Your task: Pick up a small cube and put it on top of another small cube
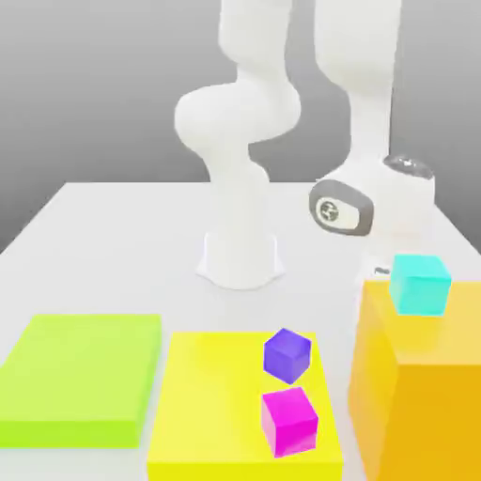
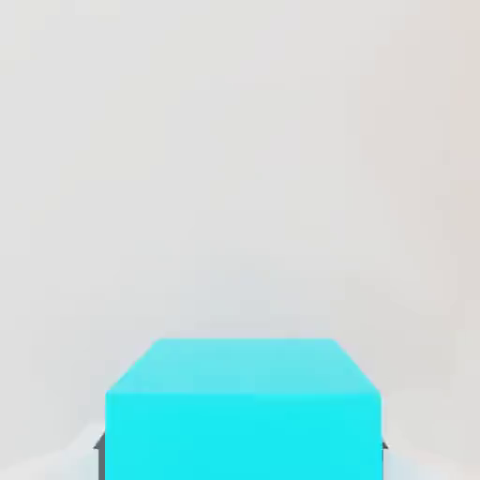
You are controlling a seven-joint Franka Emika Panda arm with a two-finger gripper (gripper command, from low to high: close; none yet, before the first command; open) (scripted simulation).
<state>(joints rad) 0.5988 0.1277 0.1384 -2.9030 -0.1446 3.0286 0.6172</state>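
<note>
One small cube [image 2: 242, 412], light cyan, sits between our pincer's fingers in the hand view, pincer [image 2: 242, 448] pinching it. Pickup looks done; stacking remains, perhaps onto the purple cube [image 1: 287, 354], at 8 o'clock of the turquoise cube [image 1: 420, 283] in the exterior view.

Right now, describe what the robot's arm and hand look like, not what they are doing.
The arm is glossy white with rounded, bulbous segments rising from a round white base. Near the wrist sits a grey oval panel with a round circular marking. At the hand, dark grey finger edges show. No cables are visible.
</note>
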